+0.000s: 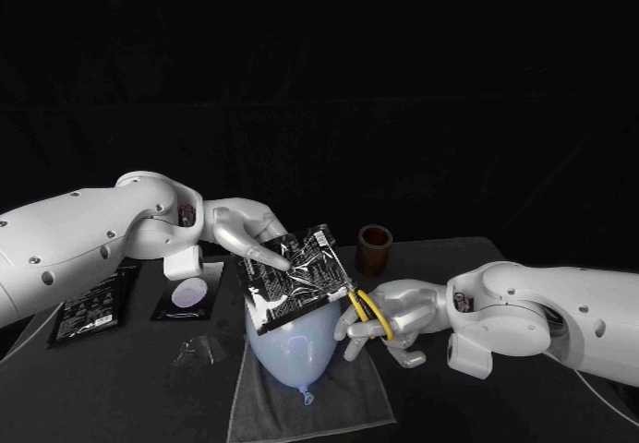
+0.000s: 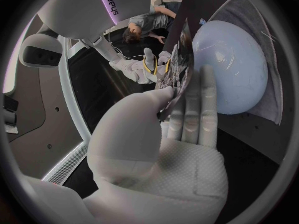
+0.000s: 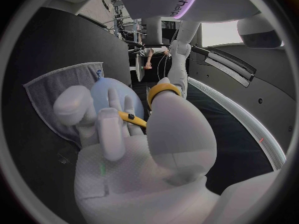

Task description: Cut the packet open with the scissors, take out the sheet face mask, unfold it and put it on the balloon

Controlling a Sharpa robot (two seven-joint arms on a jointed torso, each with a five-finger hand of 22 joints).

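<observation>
Your left hand [image 1: 247,236] has its fingers clamped on the glossy black foil packet [image 1: 295,277], holding it tilted just above the pale blue balloon [image 1: 300,355] on the grey towel [image 1: 273,411], while your right hand [image 1: 395,318] curls its fingers around the yellow-handled scissors [image 1: 369,312] just beside the packet's right edge.
</observation>
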